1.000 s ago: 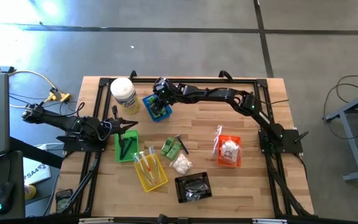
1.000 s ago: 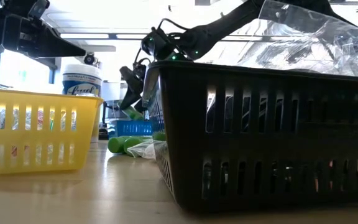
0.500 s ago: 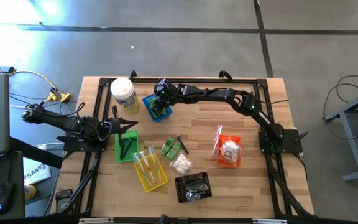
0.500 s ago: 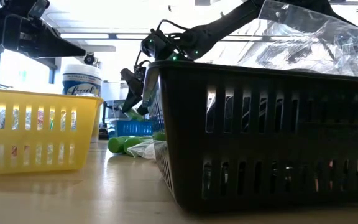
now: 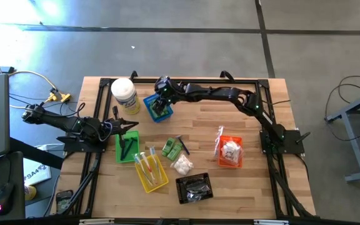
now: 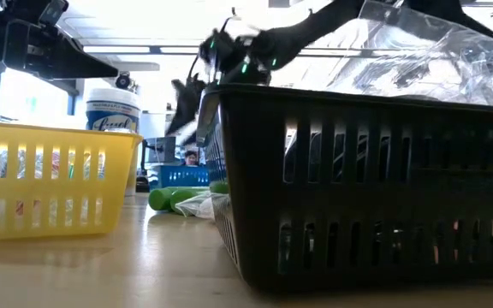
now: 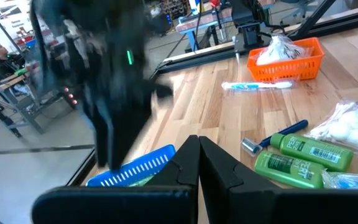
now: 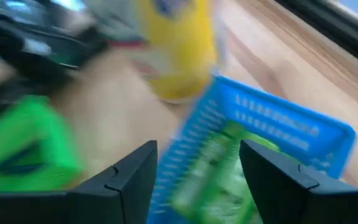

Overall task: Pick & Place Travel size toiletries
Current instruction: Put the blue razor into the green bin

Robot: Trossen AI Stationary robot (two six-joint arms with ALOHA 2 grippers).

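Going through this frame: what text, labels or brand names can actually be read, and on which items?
White jar: blue script on its label, too blurred to read.
Green bottles: label print present, too small to read.
White paper on the floor: dark lettering, not legible.
Clear-wrapped toothbrush: no readable text.
Nothing else carries readable text.

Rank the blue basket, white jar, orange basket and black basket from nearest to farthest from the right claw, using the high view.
From the right claw:
1. Blue basket, directly under it.
2. White jar, beside it, toward the left arm.
3. Orange basket, on the right arm's side.
4. Black basket, at the table's front edge.
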